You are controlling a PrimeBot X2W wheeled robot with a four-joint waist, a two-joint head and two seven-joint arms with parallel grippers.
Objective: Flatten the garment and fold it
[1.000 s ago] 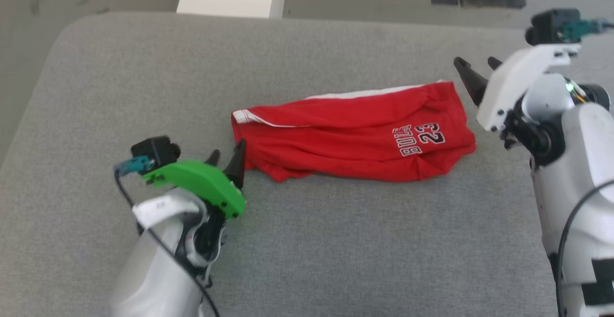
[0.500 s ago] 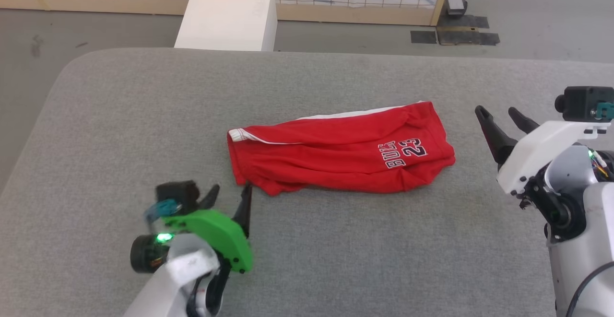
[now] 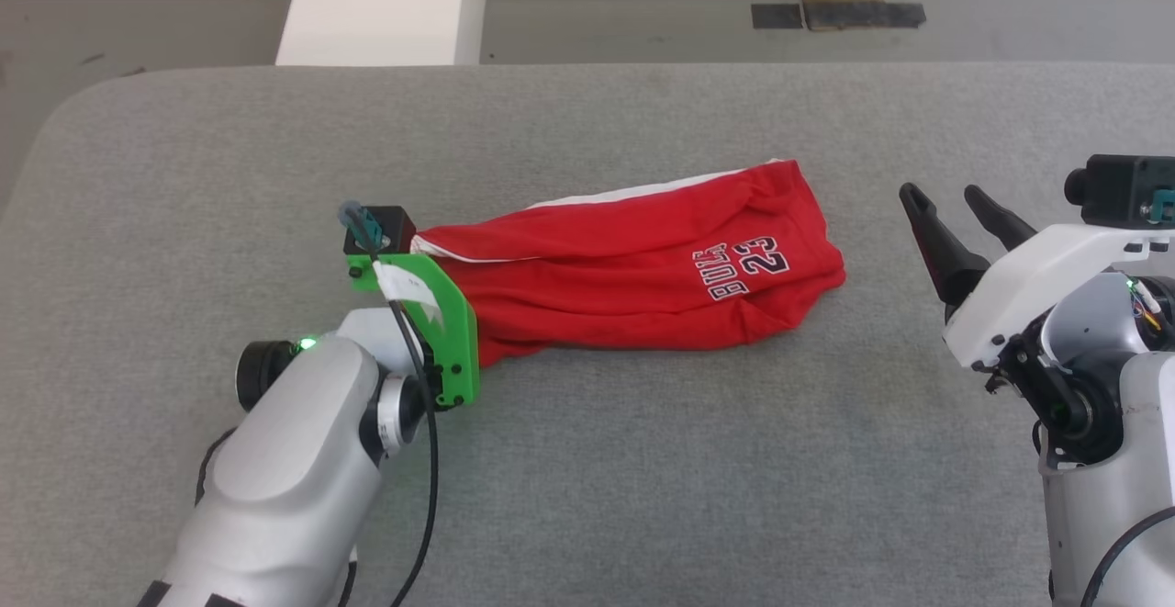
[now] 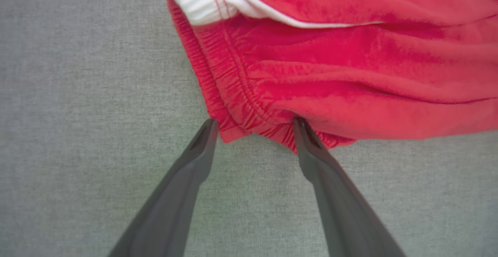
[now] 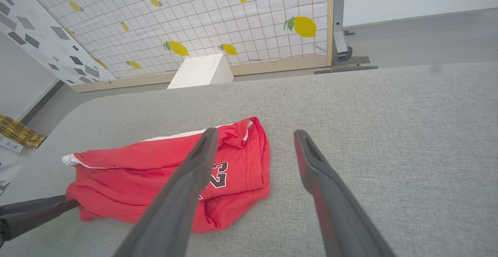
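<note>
The garment point(image 3: 633, 267), red shorts with white trim and a "23" print, lies bunched lengthwise in the middle of the grey table point(image 3: 587, 460). In the left wrist view my left gripper point(image 4: 255, 123) is open and points down at the elastic waistband point(image 4: 218, 74). Its two tips stand on either side of the waistband's near corner, at the fabric's edge. The green wrist mount point(image 3: 441, 331) hides those fingers in the head view. My right gripper point(image 3: 939, 191) hangs open above the table, right of the printed leg end, holding nothing. The right wrist view looks past that gripper point(image 5: 255, 133) onto the garment point(image 5: 155, 171).
A white box point(image 3: 381, 5) stands on the floor beyond the table's far edge. Behind it is a lemon-patterned screen point(image 5: 218, 20). A yellow plaid cloth point(image 5: 17, 132) lies on the floor far to the left. Bare grey table surrounds the shorts on all sides.
The camera has shifted. My left arm has come forward and turned its fingers down onto the waistband end of the shorts. The right gripper stays open beside the leg end.
</note>
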